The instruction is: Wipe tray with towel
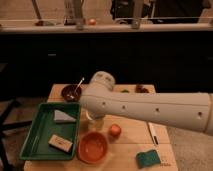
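Gripper's hidden somewhere behind the big white arm (pixel 150 107) reaching over the table (pixel 132 131), so can't tell if it's clamped or loose. One green tray (pixel 44 129) sits at the table's left, with one grey-white towel (pixel 64 116) lying in its far end and one tan block (pixel 60 143) nearer. Also one orange bowl (pixel 93 146), one teal sponge (pixel 148 158), one dark bowl (pixel 71 92).

Tool hidden, clamped or loose unclear; arm (pixel 145 107) overhangs table (pixel 134 131); tray (pixel 41 131) free between towel (pixel 63 116) and block (pixel 60 143)
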You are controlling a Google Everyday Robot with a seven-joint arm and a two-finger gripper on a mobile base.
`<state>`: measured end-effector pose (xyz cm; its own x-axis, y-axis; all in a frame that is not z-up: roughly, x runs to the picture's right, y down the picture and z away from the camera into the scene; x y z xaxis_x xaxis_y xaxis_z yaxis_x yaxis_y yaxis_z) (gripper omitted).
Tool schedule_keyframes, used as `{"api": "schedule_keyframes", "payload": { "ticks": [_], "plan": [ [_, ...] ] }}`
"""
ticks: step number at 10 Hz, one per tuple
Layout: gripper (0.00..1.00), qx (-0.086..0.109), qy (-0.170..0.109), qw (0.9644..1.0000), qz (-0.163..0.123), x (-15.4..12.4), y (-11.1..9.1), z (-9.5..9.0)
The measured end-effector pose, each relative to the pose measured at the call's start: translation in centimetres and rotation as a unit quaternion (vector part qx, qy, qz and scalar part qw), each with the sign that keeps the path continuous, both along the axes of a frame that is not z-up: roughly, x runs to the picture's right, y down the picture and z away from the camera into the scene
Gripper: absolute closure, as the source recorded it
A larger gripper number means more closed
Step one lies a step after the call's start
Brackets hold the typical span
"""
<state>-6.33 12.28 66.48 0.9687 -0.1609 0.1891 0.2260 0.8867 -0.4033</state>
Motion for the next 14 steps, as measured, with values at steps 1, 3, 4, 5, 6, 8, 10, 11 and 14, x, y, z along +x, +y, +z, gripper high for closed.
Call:
{"api": "schedule_keyframes", "payload": {
  "ticks": [1,3,4,5,6,8,10,11,14],
  "plan": [
    [0.20,0.008,-0.001,0.9999,-0.014,-3.0,0.1,0.1],
    [0.20,0.022,0.000,0.9993,-0.030,-7.1,0.2,0.4],
    [0.20,0.031,0.003,0.9991,-0.030,-9.2,0.3,0.7],
    [0.20,0.033,0.004,0.9991,-0.026,-10.4,0.3,1.0],
    [0.20,0.029,0.009,0.9994,-0.019,-11.1,0.5,1.7],
    [0.20,0.006,0.000,0.9999,0.013,-11.9,1.0,3.0],
    [0.20,-0.020,-0.012,0.9992,0.032,-13.6,1.7,4.6],
    [0.20,-0.034,-0.023,0.9983,0.042,-14.4,1.9,5.3],
    [0.20,-0.053,-0.087,0.9925,0.068,-16.4,2.1,6.0]
  ]
}}
